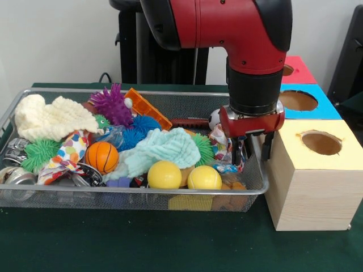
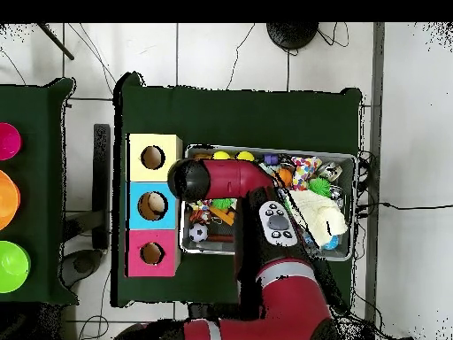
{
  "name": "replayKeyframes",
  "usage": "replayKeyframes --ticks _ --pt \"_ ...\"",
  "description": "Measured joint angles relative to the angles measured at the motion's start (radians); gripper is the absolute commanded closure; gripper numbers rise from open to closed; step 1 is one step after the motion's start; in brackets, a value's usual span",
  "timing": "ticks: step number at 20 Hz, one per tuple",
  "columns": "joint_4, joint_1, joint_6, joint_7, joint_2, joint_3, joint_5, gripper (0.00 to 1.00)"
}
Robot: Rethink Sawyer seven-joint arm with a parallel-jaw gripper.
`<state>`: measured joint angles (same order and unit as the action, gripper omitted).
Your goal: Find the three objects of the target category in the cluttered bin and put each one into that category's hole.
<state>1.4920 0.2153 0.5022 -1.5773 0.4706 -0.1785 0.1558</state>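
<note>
A wire mesh bin (image 1: 142, 191) holds a heap of toys and cloths. Two yellow balls (image 1: 164, 174) (image 1: 204, 178) lie at its near side, a small basketball (image 1: 102, 157) to their left, and a soccer ball (image 1: 214, 119) at the back right. Among them are purple (image 1: 112, 105), blue (image 1: 139, 129) and green (image 1: 39, 154) spiky balls, a mint cloth (image 1: 164, 148) and a cream knit cloth (image 1: 48, 118). My gripper (image 1: 256, 148) hangs open over the bin's right end, next to the yellow-topped box (image 1: 309, 181), with nothing seen between its fingers. In the overhead view the arm (image 2: 221, 180) hides it.
Three boxes with round holes stand in a row beside the bin: yellow (image 2: 137, 146), blue (image 2: 137, 193) and red (image 2: 137, 241). Pink (image 2: 7, 142), orange (image 2: 7, 199) and green (image 2: 11, 266) bowls sit on a separate table at the left. An orange plastic piece (image 1: 147, 107) leans in the bin.
</note>
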Motion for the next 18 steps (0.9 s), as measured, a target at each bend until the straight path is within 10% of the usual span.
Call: replayKeyframes --ticks 18 --pt "-0.081 0.017 0.109 0.000 0.058 -0.001 0.039 0.00"
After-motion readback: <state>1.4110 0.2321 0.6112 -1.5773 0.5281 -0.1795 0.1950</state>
